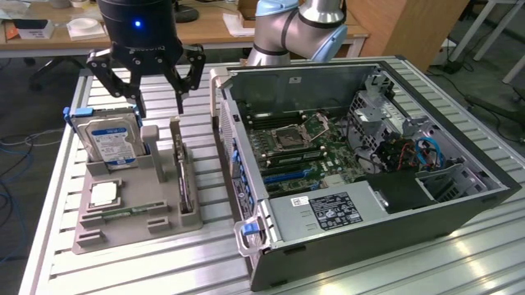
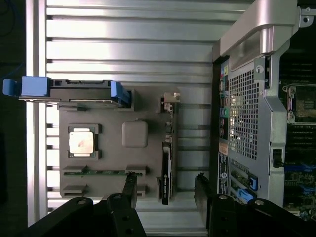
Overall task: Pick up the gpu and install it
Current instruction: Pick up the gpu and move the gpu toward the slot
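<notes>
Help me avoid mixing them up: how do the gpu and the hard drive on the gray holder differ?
The gpu is a thin dark card; the hard drive is a thicker block. The hard drive carries a blue-and-white label and blue frame; the gpu has neither. The gpu stands on the holder's side nearest the computer case; the hard drive stands on the far side. Both stand on edge in the holder.

Slatted aluminium table [image 1: 164,270]. Grey moulded holder [image 1: 123,228], exterior view's left: blue-railed hard drive [image 1: 110,138] upright at far end; square silver chip [image 1: 103,194], probably a processor, lying flat; narrow green memory stick [image 1: 125,212] toward near end. Open computer case [image 1: 426,212], exterior view's right: motherboard [image 1: 303,144], labelled power supply [image 1: 324,209].
</notes>
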### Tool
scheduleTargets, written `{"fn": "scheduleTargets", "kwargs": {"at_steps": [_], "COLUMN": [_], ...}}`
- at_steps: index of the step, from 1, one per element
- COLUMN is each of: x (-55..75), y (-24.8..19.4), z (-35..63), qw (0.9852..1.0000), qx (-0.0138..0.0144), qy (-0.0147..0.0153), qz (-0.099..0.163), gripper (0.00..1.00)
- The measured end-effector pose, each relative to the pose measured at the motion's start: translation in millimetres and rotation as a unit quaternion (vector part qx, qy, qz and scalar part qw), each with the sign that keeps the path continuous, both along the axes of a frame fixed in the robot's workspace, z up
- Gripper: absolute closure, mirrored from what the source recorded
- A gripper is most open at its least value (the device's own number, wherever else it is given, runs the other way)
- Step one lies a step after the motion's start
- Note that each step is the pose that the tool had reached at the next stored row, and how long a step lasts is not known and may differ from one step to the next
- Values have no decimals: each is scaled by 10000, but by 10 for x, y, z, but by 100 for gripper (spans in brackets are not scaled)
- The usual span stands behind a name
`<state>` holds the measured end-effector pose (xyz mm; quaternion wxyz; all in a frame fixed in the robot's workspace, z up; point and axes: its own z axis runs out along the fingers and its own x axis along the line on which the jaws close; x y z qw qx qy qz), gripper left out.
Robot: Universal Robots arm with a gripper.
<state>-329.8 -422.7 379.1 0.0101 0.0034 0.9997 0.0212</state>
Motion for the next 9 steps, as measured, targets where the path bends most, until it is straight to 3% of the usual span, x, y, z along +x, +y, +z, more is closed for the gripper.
{"fn": "scheduleTargets", "kwargs": {"at_steps": [9], "x": [0], "y": [0], "z": [-17], "qw": [10000], "qx": [0], "qy": [0], "qz": [0], "gripper": [41]}}
